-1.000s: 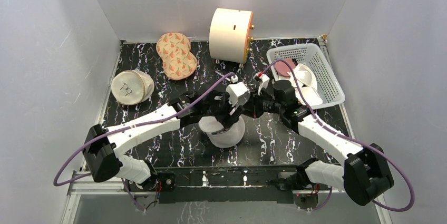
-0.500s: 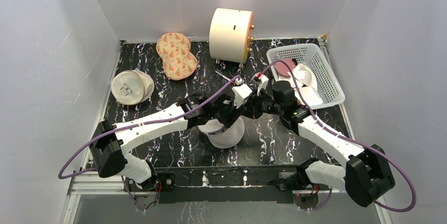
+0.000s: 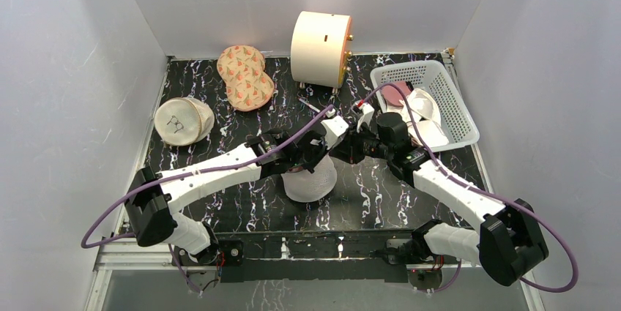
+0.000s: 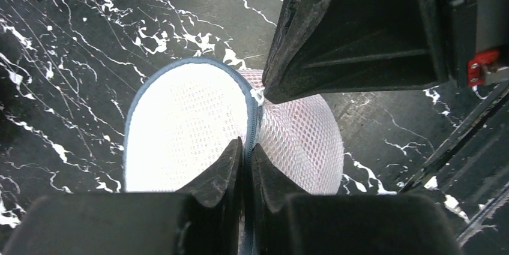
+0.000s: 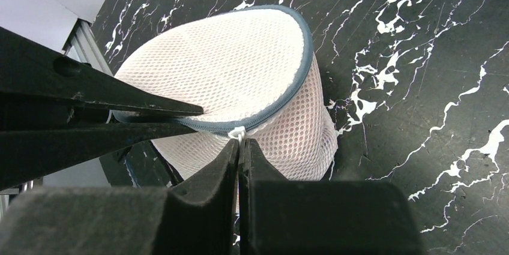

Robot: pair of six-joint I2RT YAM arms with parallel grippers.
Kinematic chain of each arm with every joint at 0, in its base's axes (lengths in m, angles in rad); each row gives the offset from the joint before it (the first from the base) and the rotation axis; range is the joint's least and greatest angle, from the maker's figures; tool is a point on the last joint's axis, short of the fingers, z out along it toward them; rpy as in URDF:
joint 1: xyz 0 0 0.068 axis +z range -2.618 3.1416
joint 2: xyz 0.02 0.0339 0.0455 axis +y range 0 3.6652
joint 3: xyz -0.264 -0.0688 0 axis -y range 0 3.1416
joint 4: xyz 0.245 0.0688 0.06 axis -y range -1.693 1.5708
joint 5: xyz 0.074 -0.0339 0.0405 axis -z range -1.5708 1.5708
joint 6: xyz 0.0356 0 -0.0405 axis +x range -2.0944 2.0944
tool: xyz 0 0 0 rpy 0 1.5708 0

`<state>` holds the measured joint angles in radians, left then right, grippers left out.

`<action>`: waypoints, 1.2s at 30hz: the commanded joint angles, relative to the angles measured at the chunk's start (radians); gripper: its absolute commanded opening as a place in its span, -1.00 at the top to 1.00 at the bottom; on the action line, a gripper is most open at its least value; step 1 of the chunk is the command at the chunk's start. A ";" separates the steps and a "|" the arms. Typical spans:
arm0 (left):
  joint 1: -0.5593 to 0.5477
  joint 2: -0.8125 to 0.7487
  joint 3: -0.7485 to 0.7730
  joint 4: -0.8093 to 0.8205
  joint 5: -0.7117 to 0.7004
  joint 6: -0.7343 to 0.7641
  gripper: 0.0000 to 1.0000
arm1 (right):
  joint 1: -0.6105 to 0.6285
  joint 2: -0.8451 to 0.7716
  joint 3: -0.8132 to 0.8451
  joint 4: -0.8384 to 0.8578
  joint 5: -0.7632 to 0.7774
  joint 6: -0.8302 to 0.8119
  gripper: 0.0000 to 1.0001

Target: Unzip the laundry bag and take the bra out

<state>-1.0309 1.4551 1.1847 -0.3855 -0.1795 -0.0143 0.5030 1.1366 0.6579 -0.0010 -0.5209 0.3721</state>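
Right wrist view: right gripper pinches the zip pull at the bag's 6 o'clock; left gripper clamps the rim. Best drawn along the zip, left anchoring.

The grey-rimmed white mesh laundry bag is held tilted, zipped shut, its rim pinched by the left pincer and the right pincer.
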 commanded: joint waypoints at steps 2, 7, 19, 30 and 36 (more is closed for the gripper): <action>-0.003 0.011 0.045 -0.022 -0.074 0.060 1.00 | 0.002 0.009 0.048 0.019 0.079 -0.014 1.00; -0.003 0.011 0.076 0.051 -0.102 0.160 1.00 | -0.005 0.011 0.025 0.078 0.135 0.035 1.00; -0.003 -0.081 0.032 0.205 0.015 0.388 1.00 | -0.094 0.053 0.017 0.158 0.130 0.090 1.00; -0.003 -0.208 -0.116 0.124 0.108 0.328 1.00 | -0.140 0.045 -0.020 0.163 0.048 0.035 1.00; -0.003 -0.211 -0.112 0.081 0.078 0.226 0.78 | -0.137 0.062 -0.008 0.163 -0.150 0.007 1.00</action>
<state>-1.0309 1.2819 1.0634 -0.2607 -0.0895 0.2928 0.3710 1.1877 0.6392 0.1097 -0.5476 0.4171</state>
